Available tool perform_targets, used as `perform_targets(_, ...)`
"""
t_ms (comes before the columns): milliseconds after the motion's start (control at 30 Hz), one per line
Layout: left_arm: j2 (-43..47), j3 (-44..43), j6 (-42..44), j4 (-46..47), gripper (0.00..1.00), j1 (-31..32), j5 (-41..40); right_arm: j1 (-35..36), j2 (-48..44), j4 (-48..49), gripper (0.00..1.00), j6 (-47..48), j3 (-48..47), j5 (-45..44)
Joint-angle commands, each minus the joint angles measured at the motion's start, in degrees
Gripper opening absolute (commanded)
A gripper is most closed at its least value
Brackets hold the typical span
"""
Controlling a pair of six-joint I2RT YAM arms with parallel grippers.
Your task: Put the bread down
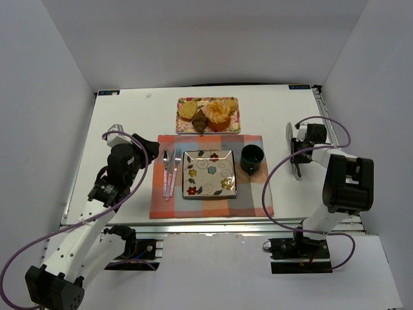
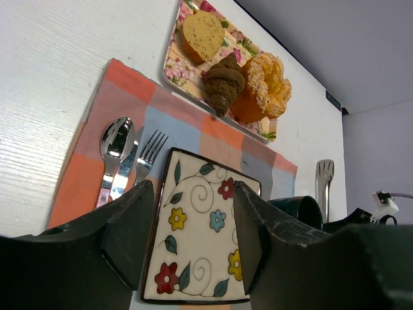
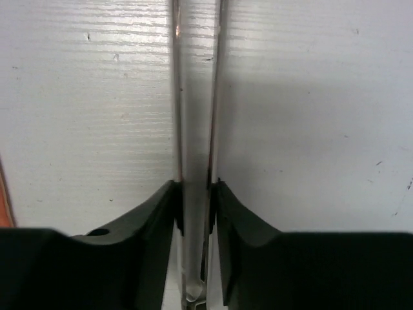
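Observation:
A floral tray (image 1: 187, 129) at the back of the table holds three breads: a round bun (image 1: 188, 110), a dark croissant (image 1: 200, 121) and an orange frilly bread (image 1: 221, 113). They also show in the left wrist view: bun (image 2: 202, 33), croissant (image 2: 224, 82), frilly bread (image 2: 264, 87). A square flowered plate (image 1: 209, 173) lies empty on the checked placemat (image 1: 251, 194). My left gripper (image 1: 142, 150) is open and empty, left of the placemat, its jaws framing the plate (image 2: 206, 219). My right gripper (image 1: 297, 155) is closing on metal tongs (image 3: 195, 97) that lie on the table at the right.
A spoon (image 1: 166, 169) and fork (image 1: 175, 166) lie on the placemat left of the plate. A dark green mug (image 1: 252, 157) stands right of the plate. White walls enclose the table on three sides.

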State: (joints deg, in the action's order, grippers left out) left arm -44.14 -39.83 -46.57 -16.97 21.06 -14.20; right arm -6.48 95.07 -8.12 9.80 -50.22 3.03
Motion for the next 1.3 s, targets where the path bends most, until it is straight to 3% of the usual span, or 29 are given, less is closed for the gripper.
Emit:
perform_targets(0, 0.02, -1.21, 0.33, -0.61, 0.62, -0.4, -0.48, -0.29, 1.71, -1.72, 0.31, -0.4, -0.93, 1.54)
perform_targets(167, 0.46, -1.74, 0.6, -1.48, 0.62, -0.4, -0.75, -0.29, -4.79, -3.92, 0.2, 3.98, -5.75, 6.36)
perform_targets(233, 0.72, -1.56, 0.51, -1.22, 0.62, -0.4, -0.75, -0.2, -9.53, -6.28, 0.2, 6.35, -7.87, 12.58)
perform_targets(400, 1.51, -1.04, -0.02, -0.61, 0.63, -0.4, -0.66, 2.34, -16.57, -12.61, 0.46, 13.56, -15.77, 26.66)
perform_targets(600, 1.86, -1.47, 0.51, -1.13, 0.64, -0.4, -0.66, 14.63, -17.81, -16.58, 0.54, 16.65, -21.23, 28.7)
perform_targets(867, 4.5, -0.42, -0.28, -2.19, 0.64, -0.4, -1.71, 26.86, -12.54, -19.82, 0.52, 23.49, -29.84, 24.23)
perform_targets(1000, 5.99, 0.28, -1.07, -2.63, 0.64, -0.4, -2.33, 35.02, -9.04, -19.39, 0.53, 29.12, -30.9, 16.86)
perform_targets(1267, 7.49, 0.9, -1.07, -4.12, 0.65, -0.4, -3.29, 38.39, 3.36, -25.45, 0.48, 35.46, -44.34, 8.15)
